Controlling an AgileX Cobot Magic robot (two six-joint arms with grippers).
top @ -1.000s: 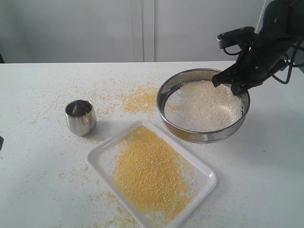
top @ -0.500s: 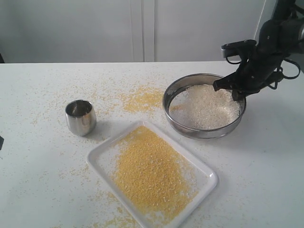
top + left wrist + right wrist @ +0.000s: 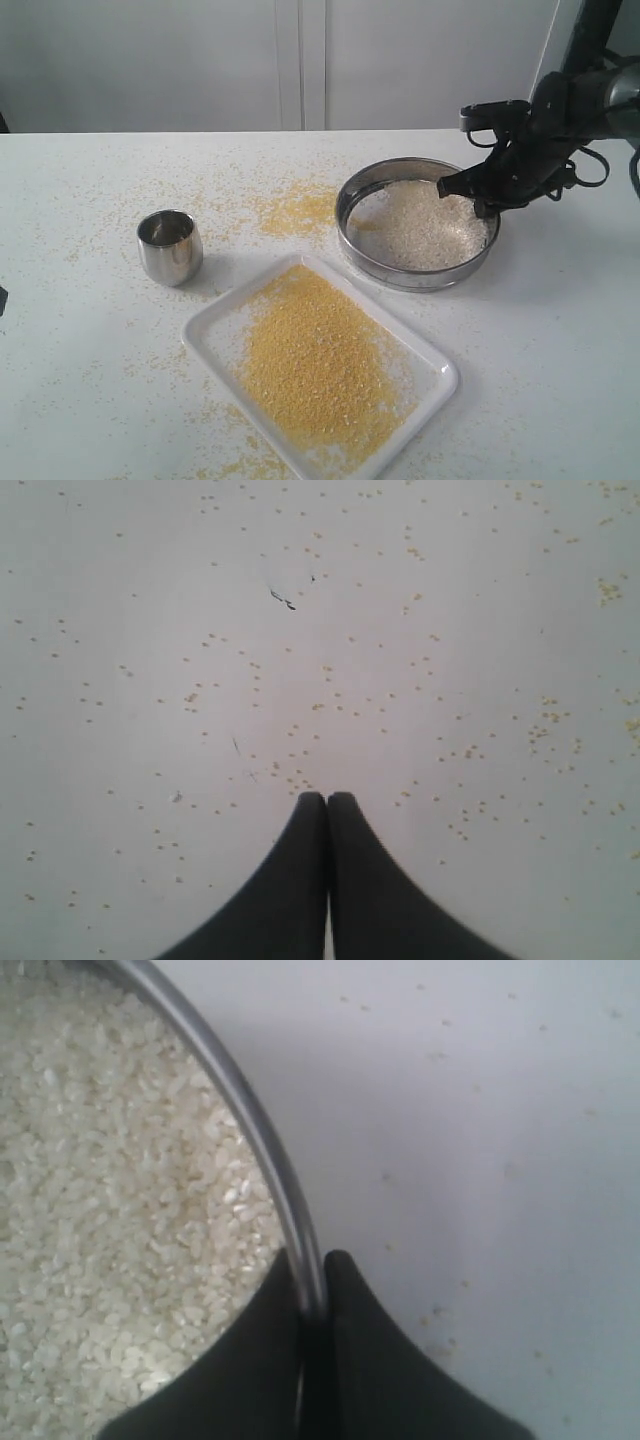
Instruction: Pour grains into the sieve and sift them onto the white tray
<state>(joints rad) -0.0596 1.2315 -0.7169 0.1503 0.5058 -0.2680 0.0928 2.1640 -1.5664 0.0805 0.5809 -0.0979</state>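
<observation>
While the white table [image 3: 80,390] fills most of the exterior view, the white tray [image 3: 212,335] lies on its near part, set at an angle, and a broad bed of yellow meal [image 3: 315,370] covers much of the tray's floor. Just beyond the tray's far right edge, and beside it rather than over it, is the sieve [image 3: 415,278], seen low against the tabletop; whether it rests on the table or hangs just above it cannot be told. A layer of whitish grains [image 3: 415,225] covers most of the sieve. The right gripper [image 3: 480,200] is at the sieve's far right side, and the right wrist view shows it [image 3: 314,1260] clamped on the steel rim [image 3: 262,1135], one finger inside among the grains [image 3: 120,1210] and the other outside over bare table. A small shiny steel cup [image 3: 170,246] stands upright to the left of the tray, well apart from the sieve, mouth up. The left gripper [image 3: 327,798] appears only in the left wrist view, its two dark fingers pressed tip to tip with nothing between them, above a stretch of table dotted with stray yellow specks. A looser patch of spilled meal [image 3: 295,212] lies on the table between cup and sieve.
</observation>
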